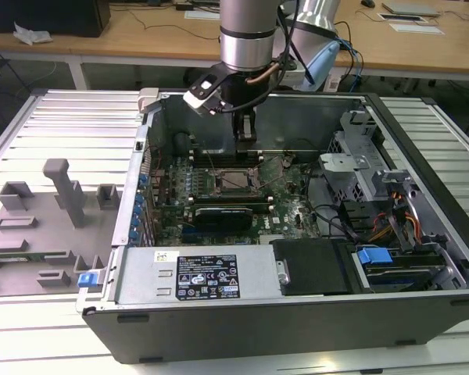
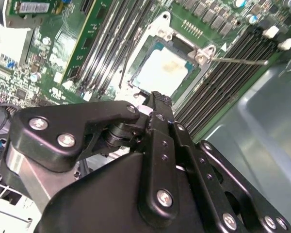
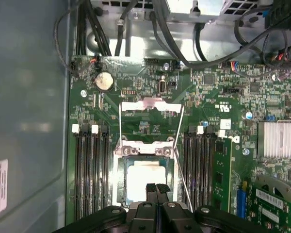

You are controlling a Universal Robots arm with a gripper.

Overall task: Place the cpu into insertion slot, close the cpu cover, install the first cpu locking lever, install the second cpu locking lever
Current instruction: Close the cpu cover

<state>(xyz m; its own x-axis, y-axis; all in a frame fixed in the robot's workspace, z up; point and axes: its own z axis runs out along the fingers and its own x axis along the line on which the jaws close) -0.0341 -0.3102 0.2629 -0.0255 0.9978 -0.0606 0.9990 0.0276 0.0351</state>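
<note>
Well, an open computer case [image 1: 297,324] covers most of the slatted metal table [image 1: 70,117], and grey blocks [image 1: 62,195] stand towards the table's edge at the exterior view's left. Inside the case, the pincer [image 3: 155,188], its tips pressed together, hangs over the cpu [image 3: 144,177]. The cpu sits in the insertion slot [image 3: 121,187], with memory slots [image 3: 89,170] close on both sides.

My black gripper [image 2: 156,97] hangs over the green circuit board [image 2: 48,68]. Counting twelve o'clock as straight ahead of my fingertips, the cpu [image 2: 160,73] lies just past them at twelve, flat inside the insertion slot [image 2: 134,80] with its pale top showing. A thin metal lever [image 2: 237,60] reaches from the slot's corner toward two o'clock across a bank of long black memory slots [image 2: 223,82], a second bank [image 2: 111,43] runs at eleven, and the grey case wall [image 2: 266,126] stands at three.
</note>
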